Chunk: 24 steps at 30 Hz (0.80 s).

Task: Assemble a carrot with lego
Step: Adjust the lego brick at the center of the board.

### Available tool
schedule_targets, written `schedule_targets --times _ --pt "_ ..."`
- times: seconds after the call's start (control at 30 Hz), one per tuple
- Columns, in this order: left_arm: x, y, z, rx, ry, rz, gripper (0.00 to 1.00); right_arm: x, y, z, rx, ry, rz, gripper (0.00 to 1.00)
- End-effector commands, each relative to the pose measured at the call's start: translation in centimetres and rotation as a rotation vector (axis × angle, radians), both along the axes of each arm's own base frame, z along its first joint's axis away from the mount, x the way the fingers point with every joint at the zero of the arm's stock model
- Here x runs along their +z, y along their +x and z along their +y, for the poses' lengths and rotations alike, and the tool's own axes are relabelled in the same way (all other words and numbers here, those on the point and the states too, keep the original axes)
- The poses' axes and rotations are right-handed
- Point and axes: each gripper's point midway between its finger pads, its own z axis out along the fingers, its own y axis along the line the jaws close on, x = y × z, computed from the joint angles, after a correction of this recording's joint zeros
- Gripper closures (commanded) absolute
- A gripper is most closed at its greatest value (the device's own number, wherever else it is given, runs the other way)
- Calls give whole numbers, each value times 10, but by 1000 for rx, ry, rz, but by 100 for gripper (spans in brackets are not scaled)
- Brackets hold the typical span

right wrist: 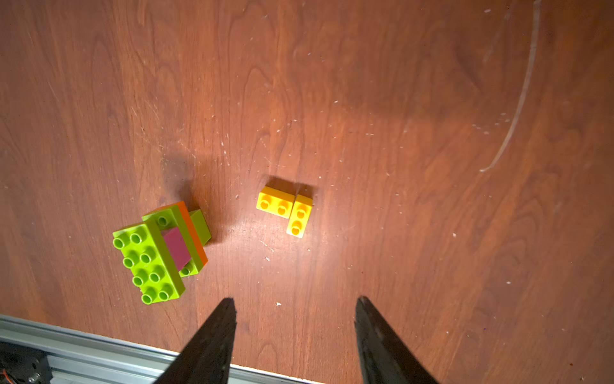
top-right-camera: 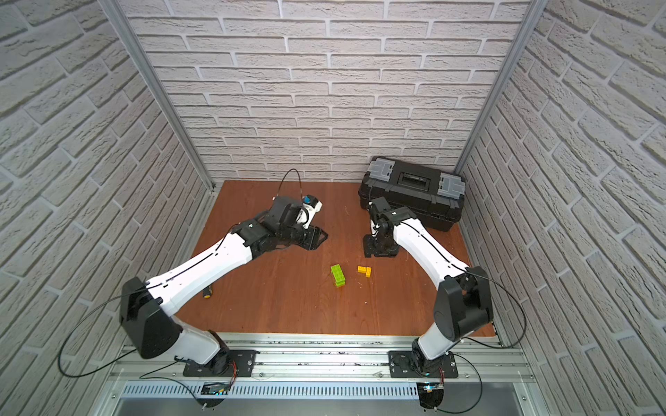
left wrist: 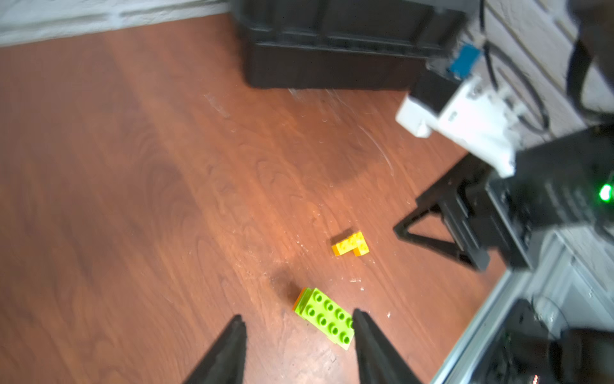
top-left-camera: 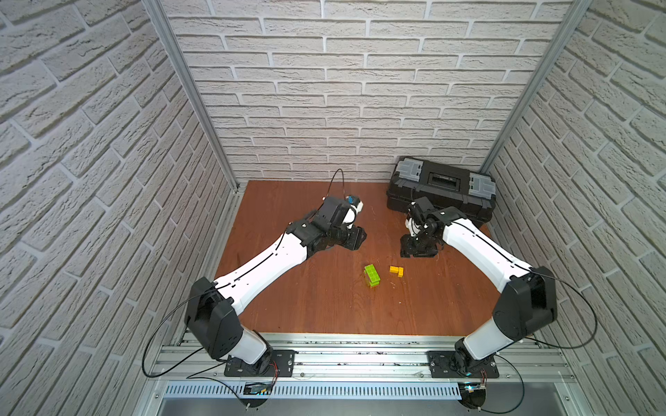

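Observation:
The lego stack (top-left-camera: 372,275) (top-right-camera: 338,275) stands on the wooden table with its studs up: lime green bricks, a pink layer (right wrist: 176,246) and an orange one. Two yellow bricks (top-left-camera: 396,271) (top-right-camera: 364,271) lie loose just right of it, touching in an L. My left gripper (top-left-camera: 355,237) (left wrist: 297,316) hovers behind and left of the stack (left wrist: 327,317), open and holding nothing. My right gripper (top-left-camera: 420,252) (right wrist: 295,300) hangs behind and right of the yellow bricks (right wrist: 285,209), also open and holding nothing. The stack (right wrist: 156,256) touches neither gripper.
A black toolbox (top-left-camera: 441,187) (top-right-camera: 414,191) sits at the back right corner, close behind the right arm. A screwdriver (top-right-camera: 207,292) peeks out under the left forearm. Brick-pattern walls close three sides, and an aluminium rail (top-left-camera: 360,356) runs along the front edge.

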Motion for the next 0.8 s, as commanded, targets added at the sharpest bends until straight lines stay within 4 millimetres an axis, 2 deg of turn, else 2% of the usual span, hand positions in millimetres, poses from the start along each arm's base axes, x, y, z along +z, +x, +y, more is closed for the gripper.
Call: schedule_targets --times 0.0,0.1,0.3,0.43,0.57,0.7,0.73,0.77 --pt "-31 -25 6 -316 190 61 65 14 -3 -13 -74 14 -65 44" --pt "-30 -28 -8 -350 158 69 84 20 -8 -15 -81 32 -91 47" --pt "-52 -58 -37 -501 213 0 87 16 -11 -13 -86 47 -85 48" --pt "-67 -67 -46 -568 268 -26 86 12 -12 -10 -88 68 -87 48" --pt "-76 -94 -40 -830 302 -182 78 16 -14 -8 -68 89 -110 44" --pt "-57 -83 -22 -926 231 -338 79 20 -19 -19 -71 37 -120 38" --pt "-55 -80 -15 -948 234 -347 75 21 -21 -22 -78 22 -125 37" --pt "-56 -79 -7 -995 254 -358 65 24 -22 -26 -87 10 -137 34"
